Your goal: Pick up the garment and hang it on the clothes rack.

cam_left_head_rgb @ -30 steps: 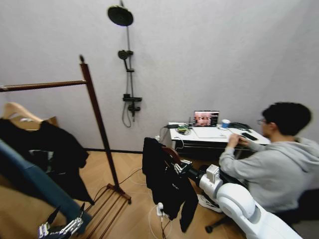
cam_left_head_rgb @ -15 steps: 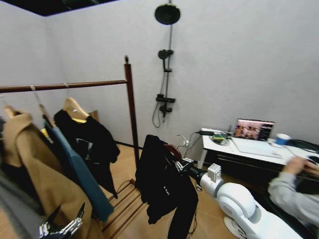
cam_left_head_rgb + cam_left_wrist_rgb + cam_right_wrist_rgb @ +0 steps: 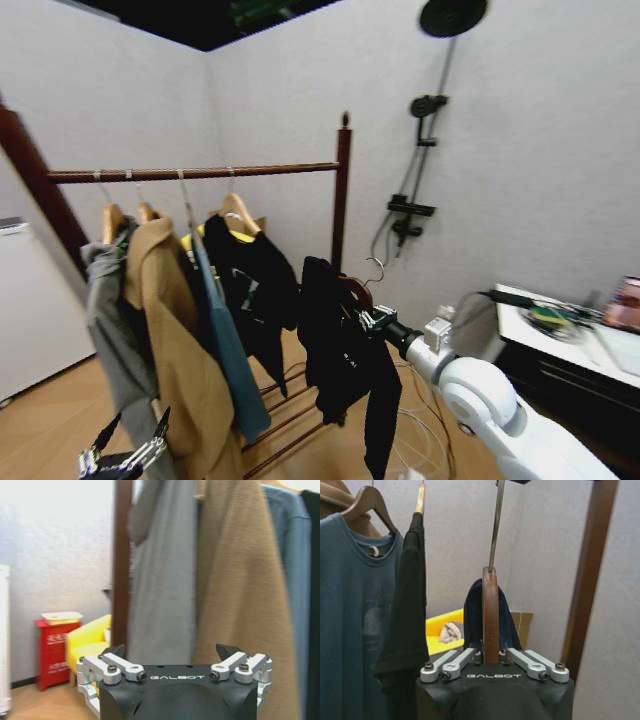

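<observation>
The garment (image 3: 345, 350), long and black, hangs from a dark wooden hanger (image 3: 490, 610) with a metal hook. My right gripper (image 3: 366, 319) is shut on one end of the hanger, and the right wrist view shows the right gripper (image 3: 490, 654) clamped on the wood. The garment hangs in the air just right of the clothes rack (image 3: 343, 190), below its rail (image 3: 200, 172). Beyond the held hanger rises the rack's post (image 3: 592, 570). My left gripper (image 3: 125, 460) is low at the left, and the left gripper (image 3: 172, 652) is open with nothing in it.
On the rail hang a grey garment (image 3: 110, 300), a tan coat (image 3: 170, 340), a blue shirt (image 3: 225, 340) and a black top (image 3: 255, 285). A black shower stand (image 3: 420, 120) is on the wall. A desk (image 3: 560, 335) is at the right, a white cabinet (image 3: 20, 300) at the left.
The whole head view has swung left: the desk and the seated person slid off to the right and the loaded rack came into view. My right gripper still holds the garment's hanger.
</observation>
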Robot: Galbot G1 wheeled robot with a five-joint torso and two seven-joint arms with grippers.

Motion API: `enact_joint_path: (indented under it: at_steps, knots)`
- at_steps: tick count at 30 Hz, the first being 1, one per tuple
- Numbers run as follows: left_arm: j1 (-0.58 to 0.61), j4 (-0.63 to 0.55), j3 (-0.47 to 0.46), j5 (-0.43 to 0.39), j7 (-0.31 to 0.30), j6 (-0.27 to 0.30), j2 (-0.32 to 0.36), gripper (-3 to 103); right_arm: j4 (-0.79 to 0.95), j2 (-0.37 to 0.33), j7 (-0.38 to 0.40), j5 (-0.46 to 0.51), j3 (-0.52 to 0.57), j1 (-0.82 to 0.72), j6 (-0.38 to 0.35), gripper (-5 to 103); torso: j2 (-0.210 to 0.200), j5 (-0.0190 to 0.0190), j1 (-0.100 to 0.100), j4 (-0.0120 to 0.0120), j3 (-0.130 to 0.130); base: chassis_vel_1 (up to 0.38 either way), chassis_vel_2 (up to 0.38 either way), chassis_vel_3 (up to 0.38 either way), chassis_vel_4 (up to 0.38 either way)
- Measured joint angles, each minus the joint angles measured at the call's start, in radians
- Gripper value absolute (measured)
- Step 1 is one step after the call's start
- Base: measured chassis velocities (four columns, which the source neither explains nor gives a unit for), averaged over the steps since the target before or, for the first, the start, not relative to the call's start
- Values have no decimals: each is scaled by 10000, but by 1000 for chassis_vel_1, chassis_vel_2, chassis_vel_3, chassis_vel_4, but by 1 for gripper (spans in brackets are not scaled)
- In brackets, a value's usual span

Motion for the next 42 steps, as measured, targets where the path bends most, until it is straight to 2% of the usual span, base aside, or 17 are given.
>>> enact_joint_path:
  at_steps: [12,15,18,23,26,30,32,33,34,36,38,39,41,42]
  knots:
    - [0,0,0,0,-2,-1,0,100,-402,128,465,258,245,499,-39,9,-2,0,2,5,2,35,226,215,35]
    - [0,0,0,0,-3,0,0,100,-246,-67,668,706,332,859,-298,9,-4,0,8,7,4,25,105,118,43]
    - [1,0,0,0,-1,0,0,100,-156,-536,819,1300,316,1597,-814,9,-1,-1,1,-7,0,6,31,12,7]
    - [0,0,0,0,0,-1,0,100,-563,-996,1146,2184,-78,3025,-1238,9,0,-2,-3,-2,0,0,0,0,0]
    - [0,0,0,0,0,0,0,100,-1201,-1415,1004,2870,-564,4407,-1362,9,0,-3,-3,3,0,0,0,0,0]
    - [0,0,-1,0,-1,0,0,100,-1660,-1656,717,3177,-981,5222,-1559,9,0,1,-2,-1,1,0,0,0,0]
    - [0,0,0,0,0,-1,0,100,-2447,-1940,606,3574,-1929,6798,-1719,9,-1,1,2,-1,2,0,0,0,0]
    - [0,0,0,0,0,-1,0,100,-2447,-1940,606,3574,-1929,6798,-1719,9,-1,1,2,-1,2,0,0,0,0]
    - [0,0,0,0,1,-1,0,100,-2875,-2024,526,3758,-2525,7738,-1787,9,0,-3,2,-1,1,0,0,0,0]
    - [0,0,-1,0,-1,0,0,100,-3183,-2002,371,3742,-2890,8266,-1800,9,1,-6,1,-2,0,0,0,0,0]
    - [0,-1,-1,0,0,-1,0,100,-3952,-1639,76,3657,-3888,9523,-1959,9,-1,3,1,-2,2,0,0,0,0]
    - [0,-1,-1,0,0,-1,0,100,-3952,-1639,76,3657,-3888,9523,-1959,9,-1,3,1,-2,2,0,0,0,0]
    - [0,0,0,0,1,0,0,100,-4507,-1202,415,4317,-4980,10814,-2497,9,0,-3,1,0,2,0,0,0,0]
    - [0,0,0,0,1,0,0,100,-4507,-1202,415,4317,-4980,10814,-2497,9,0,-3,1,0,2,0,0,0,0]
